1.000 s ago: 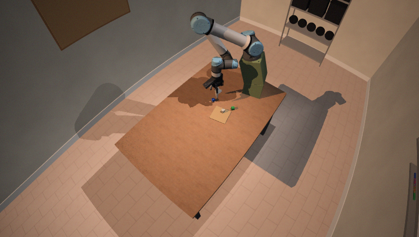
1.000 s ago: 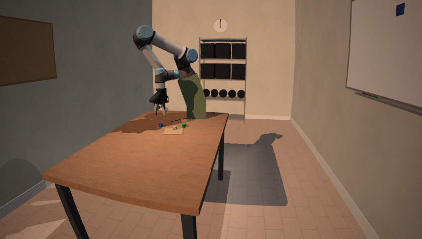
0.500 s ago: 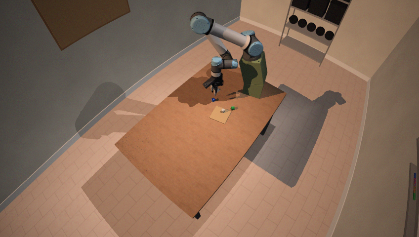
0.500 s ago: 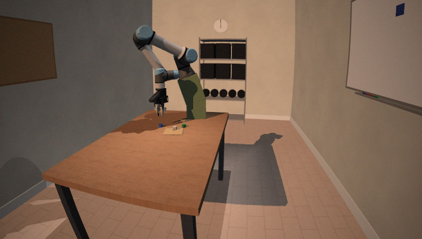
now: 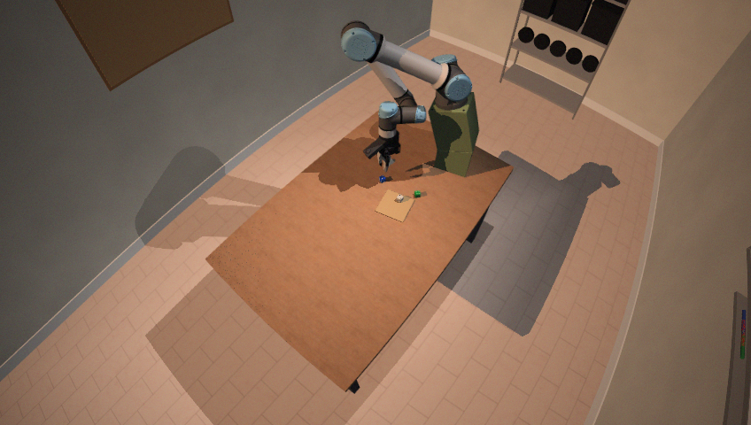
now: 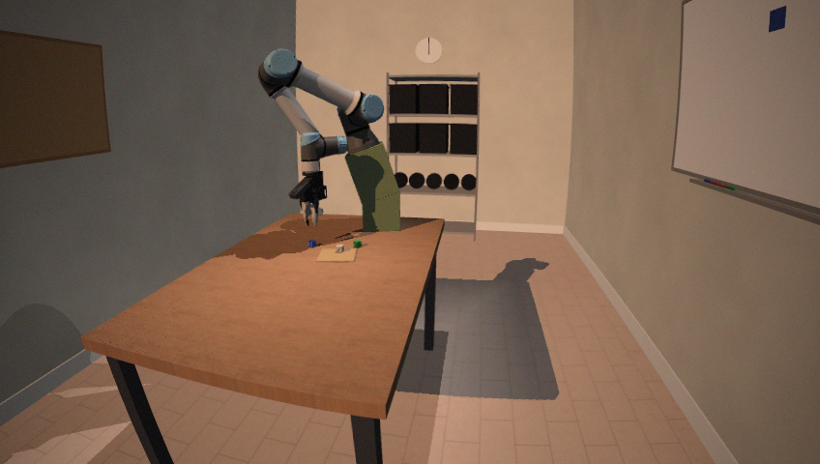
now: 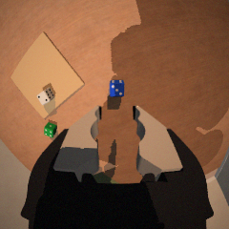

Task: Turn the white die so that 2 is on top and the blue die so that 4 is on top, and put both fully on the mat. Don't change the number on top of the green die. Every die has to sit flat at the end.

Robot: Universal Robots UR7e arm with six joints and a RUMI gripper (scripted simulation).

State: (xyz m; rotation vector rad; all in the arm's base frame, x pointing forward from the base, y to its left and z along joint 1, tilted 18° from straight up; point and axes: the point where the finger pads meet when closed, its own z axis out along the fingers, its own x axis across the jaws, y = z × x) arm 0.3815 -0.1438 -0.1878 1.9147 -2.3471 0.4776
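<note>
The blue die (image 7: 116, 88) lies flat on the bare table, in the arm's shadow and off the tan mat (image 7: 47, 73). It also shows in the top and exterior views (image 5: 382, 179) (image 6: 312, 244). The white die (image 7: 46, 95) (image 5: 399, 197) sits on the mat near its edge. The green die (image 7: 51, 129) (image 5: 416, 193) rests on the table just beside the mat. My gripper (image 7: 116, 107) (image 5: 386, 166) hangs above the table, pointing down, a little short of the blue die. Its fingers are narrowed to a small gap with only table between them.
The robot's green pedestal (image 5: 453, 134) stands on the table's far end, behind the dice. The table's near half stretches away from the mat (image 6: 336, 254). A shelf stands against the back wall.
</note>
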